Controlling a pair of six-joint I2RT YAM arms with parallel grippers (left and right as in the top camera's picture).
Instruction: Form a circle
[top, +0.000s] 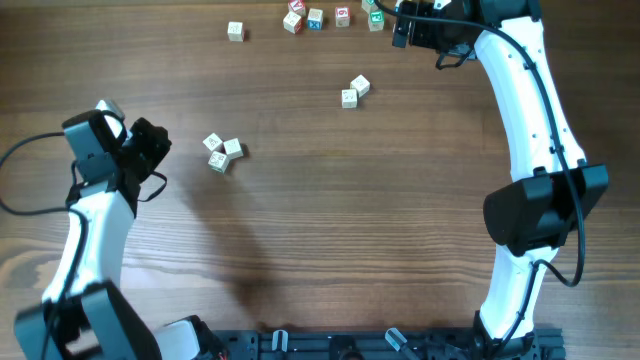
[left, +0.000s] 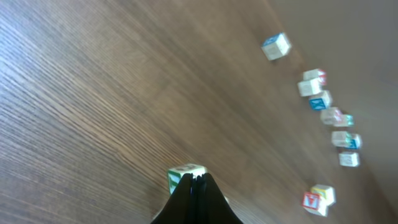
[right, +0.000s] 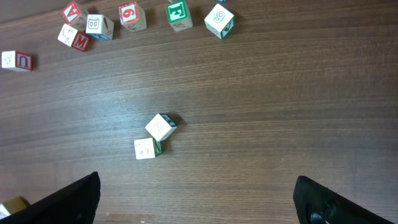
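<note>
Pushing with the left gripper (left: 198, 180), pinched closed and empty just beside the three-cube cluster (top: 223, 153), could scatter it rather than start a circle; right gripper (right: 199, 202), spread wide and empty, hangs well apart from that cluster.

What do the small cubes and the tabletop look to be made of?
The three cubes near the left arm: likely pale, matte, unvarnished wood with faint printed faces. A green-faced cube in the far row shows the same light body with a coloured print. The table: dark brown with a long streaky grain and a slight sheen. It could be solid wood or laminate; I cannot tell which.
</note>
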